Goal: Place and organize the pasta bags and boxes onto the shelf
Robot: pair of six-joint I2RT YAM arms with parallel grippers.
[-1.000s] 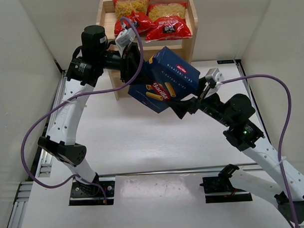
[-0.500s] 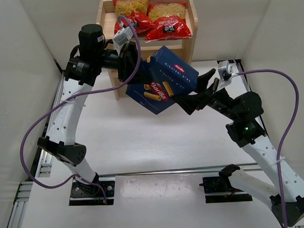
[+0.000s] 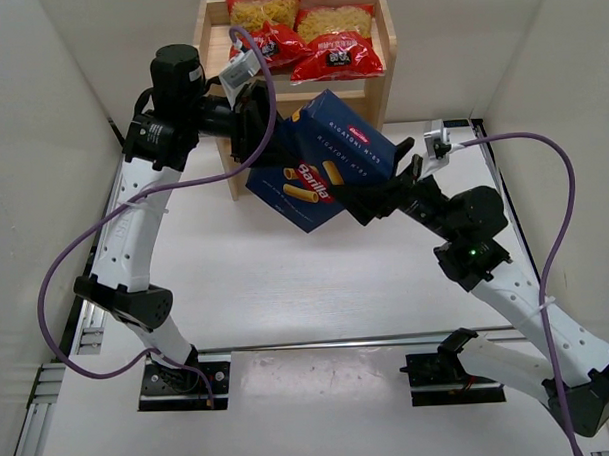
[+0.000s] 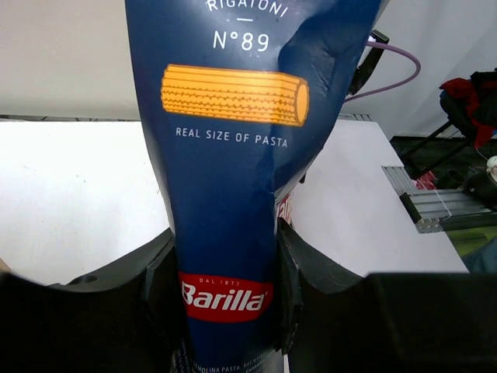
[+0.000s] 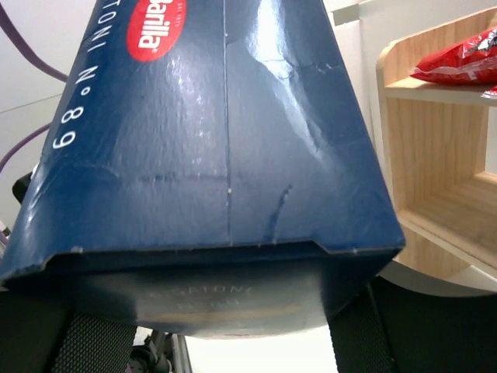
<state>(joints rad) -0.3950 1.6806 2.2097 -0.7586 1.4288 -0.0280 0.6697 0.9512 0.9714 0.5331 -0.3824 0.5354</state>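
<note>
Top cam: the pasta box (image 3: 328,172) hangs tilted over the table (image 3: 287,289), just in front of the shelf (image 3: 384,55), with both red bags (image 3: 333,52) on the top tier. The left gripper (image 3: 253,125) has one end and the right gripper (image 3: 378,190) sits at the other. Left wrist: the fingers (image 4: 159,284) are clamped on the box and the cardboard looks dented, so more squeeze could crush it imo. Right wrist: the jaws straddle the box end, can't tell if they bite. So can't tell either if it stays up should the left let go first. The table is plain white and the white walls (image 3: 40,97) sit close, so swing room is tight.

White tabletop (image 3: 287,289) between plain white walls (image 3: 30,117), aluminium rails (image 3: 86,331) along its left edge, even light.
</note>
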